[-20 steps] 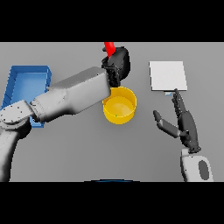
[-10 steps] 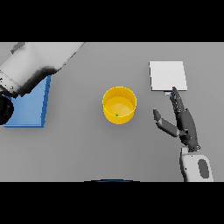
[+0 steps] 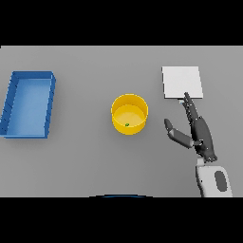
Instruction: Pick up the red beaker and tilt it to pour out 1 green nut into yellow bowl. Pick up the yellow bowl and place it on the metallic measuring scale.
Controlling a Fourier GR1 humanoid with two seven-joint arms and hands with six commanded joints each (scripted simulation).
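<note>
The left arm and the red beaker are gone from view since a moment ago, so pouring looks finished: one green nut (image 3: 126, 125) is lying in the yellow bowl (image 3: 129, 114), just left of the right robot hand (image 3: 197, 134), whose fingers are hovering apart, with the scale (image 3: 182, 82) beyond its fingertips.

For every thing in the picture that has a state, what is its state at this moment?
yellow bowl: upright on the table, holds one green nut.
blue tray: on the table at the left, nothing seen inside.
scale: nothing on it.
right robot hand: open, fingers straight, beside the bowl, holds nothing.
</note>
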